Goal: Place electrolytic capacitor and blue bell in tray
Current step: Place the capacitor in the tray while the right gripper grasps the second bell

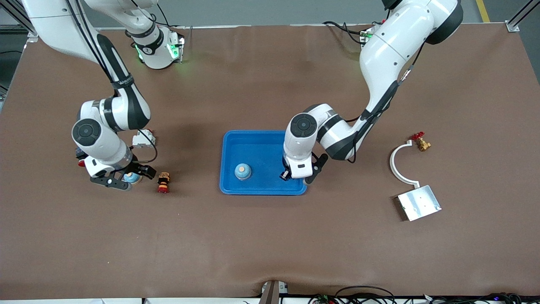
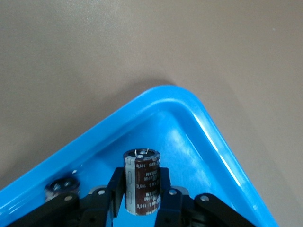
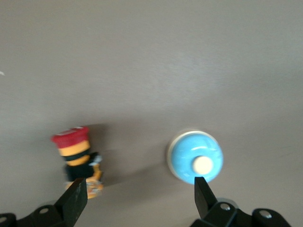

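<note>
The bright blue tray [image 1: 261,147] lies mid-table, and one blue bell [image 1: 243,171] stands inside it. My left gripper [image 1: 295,174] hangs over the tray's corner toward the left arm's end. It is shut on the electrolytic capacitor [image 2: 142,182], a brown upright cylinder with a grey stripe, above the tray's floor and rim [image 2: 208,123]. My right gripper [image 1: 128,178] is low over a second blue bell [image 1: 131,177] on the brown table. In the right wrist view this bell [image 3: 195,156] lies just off one fingertip [image 3: 201,189] of the open right gripper [image 3: 139,189], which holds nothing.
A red-capped yellow and black push button [image 1: 163,182] lies beside the right gripper, also seen at the button [image 3: 78,158]. A white block [image 1: 143,138] sits by the right arm. Toward the left arm's end are a white curved piece [image 1: 398,162], a brass valve [image 1: 421,142] and a silver metal plate [image 1: 419,202].
</note>
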You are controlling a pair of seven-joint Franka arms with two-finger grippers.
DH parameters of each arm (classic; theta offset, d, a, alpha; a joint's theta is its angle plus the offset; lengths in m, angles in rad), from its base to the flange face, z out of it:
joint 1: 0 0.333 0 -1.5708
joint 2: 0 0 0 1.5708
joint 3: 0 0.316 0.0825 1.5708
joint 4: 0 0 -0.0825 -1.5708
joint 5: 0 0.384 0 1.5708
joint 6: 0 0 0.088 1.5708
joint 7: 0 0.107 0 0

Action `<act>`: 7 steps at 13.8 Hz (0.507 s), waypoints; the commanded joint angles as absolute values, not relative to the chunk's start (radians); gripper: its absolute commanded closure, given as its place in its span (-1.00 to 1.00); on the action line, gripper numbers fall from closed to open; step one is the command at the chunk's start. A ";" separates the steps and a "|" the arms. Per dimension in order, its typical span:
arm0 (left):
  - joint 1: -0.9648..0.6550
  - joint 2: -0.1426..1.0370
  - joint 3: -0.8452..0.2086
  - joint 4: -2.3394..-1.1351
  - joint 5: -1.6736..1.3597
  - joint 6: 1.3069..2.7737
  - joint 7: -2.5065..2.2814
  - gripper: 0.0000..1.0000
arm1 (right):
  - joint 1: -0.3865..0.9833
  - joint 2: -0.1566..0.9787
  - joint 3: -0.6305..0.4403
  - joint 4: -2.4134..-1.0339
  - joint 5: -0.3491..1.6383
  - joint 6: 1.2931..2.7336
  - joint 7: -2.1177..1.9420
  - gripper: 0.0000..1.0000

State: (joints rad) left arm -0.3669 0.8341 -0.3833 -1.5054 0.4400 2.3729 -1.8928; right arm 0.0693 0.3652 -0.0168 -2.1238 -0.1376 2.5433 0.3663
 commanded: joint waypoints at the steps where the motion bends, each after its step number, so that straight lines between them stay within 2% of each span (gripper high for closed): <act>1: -0.396 0.842 -0.364 -1.468 0.445 2.375 -1.924 -1.00 | -0.010 0.327 0.008 -2.204 -0.133 2.624 0.264 -1.00; 5: -0.382 0.766 -0.362 -1.462 0.475 2.349 -1.803 -1.00 | -0.081 0.351 0.011 -2.209 -0.121 2.655 0.176 -1.00; 7: -0.361 0.703 -0.361 -1.463 0.480 2.274 -1.697 -1.00 | -0.090 0.377 0.024 -2.209 -0.079 2.668 0.167 -1.00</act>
